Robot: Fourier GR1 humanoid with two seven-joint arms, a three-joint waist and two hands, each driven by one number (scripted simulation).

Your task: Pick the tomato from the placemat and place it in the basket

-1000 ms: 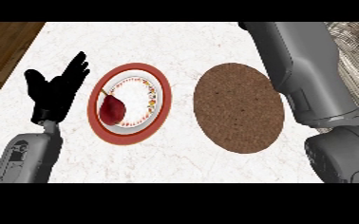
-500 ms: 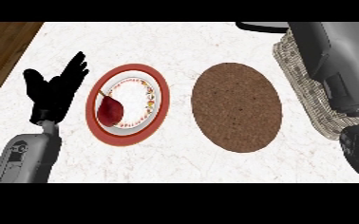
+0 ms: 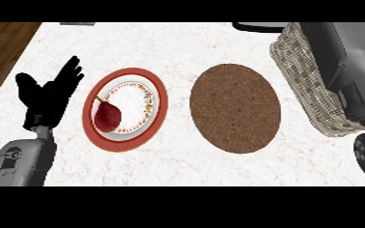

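Observation:
The round brown placemat (image 3: 234,107) lies at the counter's middle with nothing on it. No tomato shows anywhere. A wicker basket (image 3: 305,84) stands at the right edge, and my grey right forearm (image 3: 336,63) reaches over it and hides its inside. The right hand itself is out of sight. My left hand (image 3: 50,99) rests open at the left edge, fingers up, beside the plate and holding nothing.
A red-rimmed plate (image 3: 153,94) left of the placemat carries a dark red, stemmed fruit (image 3: 108,117). A dark object (image 3: 258,27) sits at the counter's far edge. Wooden floor (image 3: 14,38) shows past the counter's left edge.
My right forearm has swung to the right, from beside the placemat to over the basket, uncovering the basket's wicker wall. The left hand and the plate have stayed put.

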